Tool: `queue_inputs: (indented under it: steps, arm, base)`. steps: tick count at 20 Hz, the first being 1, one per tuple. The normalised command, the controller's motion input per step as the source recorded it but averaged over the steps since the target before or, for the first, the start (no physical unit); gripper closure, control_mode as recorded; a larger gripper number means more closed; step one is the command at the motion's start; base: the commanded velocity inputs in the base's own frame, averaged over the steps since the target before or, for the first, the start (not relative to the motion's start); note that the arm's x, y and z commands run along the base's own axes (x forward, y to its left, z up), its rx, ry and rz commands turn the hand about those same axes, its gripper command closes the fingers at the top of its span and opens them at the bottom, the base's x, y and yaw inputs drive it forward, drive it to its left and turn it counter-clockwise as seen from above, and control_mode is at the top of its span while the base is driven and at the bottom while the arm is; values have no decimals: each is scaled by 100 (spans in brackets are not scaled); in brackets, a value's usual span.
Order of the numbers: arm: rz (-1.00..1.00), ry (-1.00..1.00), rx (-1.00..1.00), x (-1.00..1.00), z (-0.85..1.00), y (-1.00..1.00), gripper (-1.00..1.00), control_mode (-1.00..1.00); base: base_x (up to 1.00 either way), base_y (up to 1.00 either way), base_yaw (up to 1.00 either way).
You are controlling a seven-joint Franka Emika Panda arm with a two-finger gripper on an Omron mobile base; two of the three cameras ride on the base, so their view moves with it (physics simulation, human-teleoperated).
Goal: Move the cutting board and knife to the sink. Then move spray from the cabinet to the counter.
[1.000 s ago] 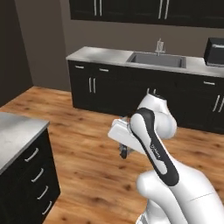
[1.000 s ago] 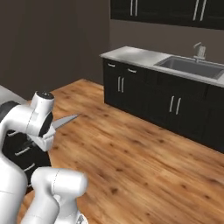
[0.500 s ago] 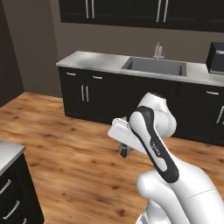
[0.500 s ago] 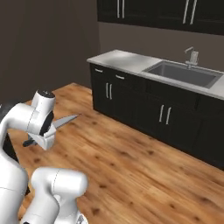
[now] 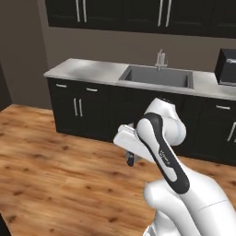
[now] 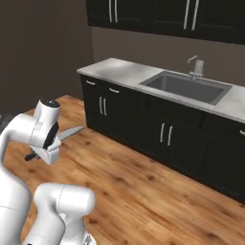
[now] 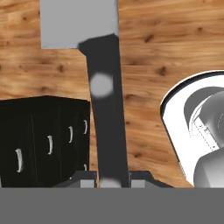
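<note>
Across the wood floor (image 5: pixel 55 184), the counter (image 5: pixel 87 70) runs along the back wall, pale marble top over dark lower cabinets (image 6: pixel 107 107), w/ dark upper cabinets (image 5: pixel 138 14) above. Set into that top is the sink (image 5: pixel 159 76), dark-grey basin, silver faucet (image 5: pixel 160 59) at its back edge; in the right base view the sink (image 6: pixel 189 86) sits toward the right end of the counter (image 6: pixel 115 69). A dark appliance (image 5: pixel 227 67) stands on the worktop right of the sink, cut off by the frame edge.

Robot is well apart from the counter, out over bare floor. The gripper (image 7: pixel 113 181) is pinched tight on the knife (image 7: pixel 107 118): black handle clamped btwn the fingertips, silvery blade reaching away at the top of the hand view, floor beneath it. From the right base view the knife (image 6: pixel 72 132) pokes out beside the wrist, blade pointing toward the counter, roughly level. In the left base view the gripper (image 5: pixel 130 159) hangs low under the forearm, dark tip showing.

Cutting board and spray: can't tell where they are.
</note>
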Motion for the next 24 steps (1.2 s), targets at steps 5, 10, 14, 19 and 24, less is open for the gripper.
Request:
queue_inputs:
  steps: [5, 10, 14, 19, 24]
  arm:
    - [0, 0, 0, 0, 0, 0, 100, 100]
    - [0, 0, 0, 0, 0, 0, 100, 100]
    - [0, 0, 0, 0, 0, 0, 100, 100]
    - [0, 0, 0, 0, 0, 0, 100, 100]
    - [0, 0, 0, 0, 0, 0, 100, 100]
  base:
    - [78, -12, -3]
    - [81, -14, 0]
    - [76, -2, -9]
    - [76, 1, -16]
    - [76, 11, -22]
